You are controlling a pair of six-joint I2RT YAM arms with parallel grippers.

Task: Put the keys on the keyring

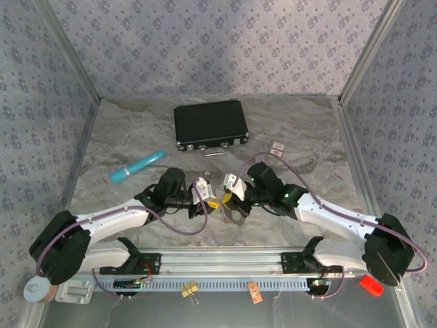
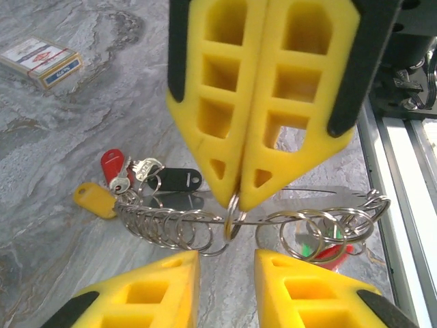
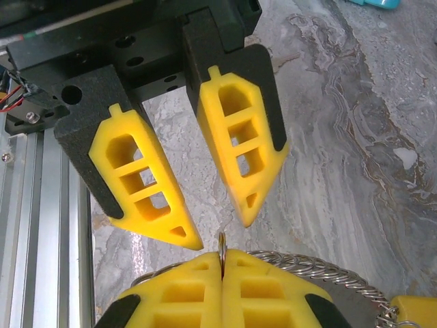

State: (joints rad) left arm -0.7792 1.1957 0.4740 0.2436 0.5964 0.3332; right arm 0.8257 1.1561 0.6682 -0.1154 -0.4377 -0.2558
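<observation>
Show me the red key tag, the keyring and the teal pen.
red key tag (image 2: pixel 111 164), left wrist view, middle of its plastic head.
keyring (image 2: pixel 307 217), left wrist view, wire strung with small rings.
teal pen (image 1: pixel 138 166), top view, middle of barrel.

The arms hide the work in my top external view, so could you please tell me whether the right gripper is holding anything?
Observer: Yes, the right gripper is shut on a small split ring threaded on the keyring.
Operator: Thank you; how do the left jaws stand?
Observer: The left gripper has its jaws apart, nothing between them.
Operator: Any keys nearby?
Observer: A red tag, a yellow tag and a black tag lie beside the keyring.
</observation>
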